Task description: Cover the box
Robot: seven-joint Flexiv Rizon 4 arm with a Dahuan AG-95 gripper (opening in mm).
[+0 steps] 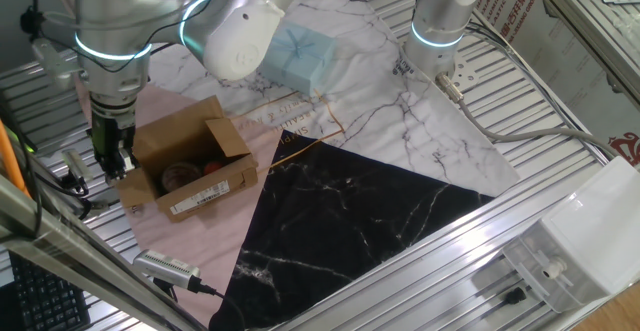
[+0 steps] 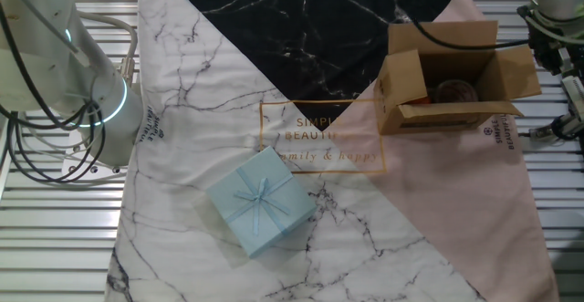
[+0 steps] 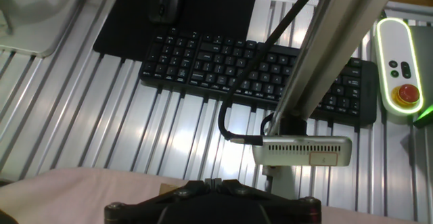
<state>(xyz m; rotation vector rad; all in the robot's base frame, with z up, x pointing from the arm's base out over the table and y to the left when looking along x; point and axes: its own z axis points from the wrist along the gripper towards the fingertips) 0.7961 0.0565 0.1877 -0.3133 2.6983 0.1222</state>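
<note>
Small brown cardboard box (image 1: 187, 167) sits flaps-up on a marble-print cloth (image 1: 350, 201) over the ribbed metal worktop (image 1: 560, 141); the pincer (image 1: 113, 158) beside it looks closed.

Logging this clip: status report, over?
End effector beside box's end flap, state unclear. Box flaps open, items inside. Blue package well clear.

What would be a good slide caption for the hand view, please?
Hand view: gripper high by the pink cloth's edge, facing a black keyboard on the slatted table.
</note>
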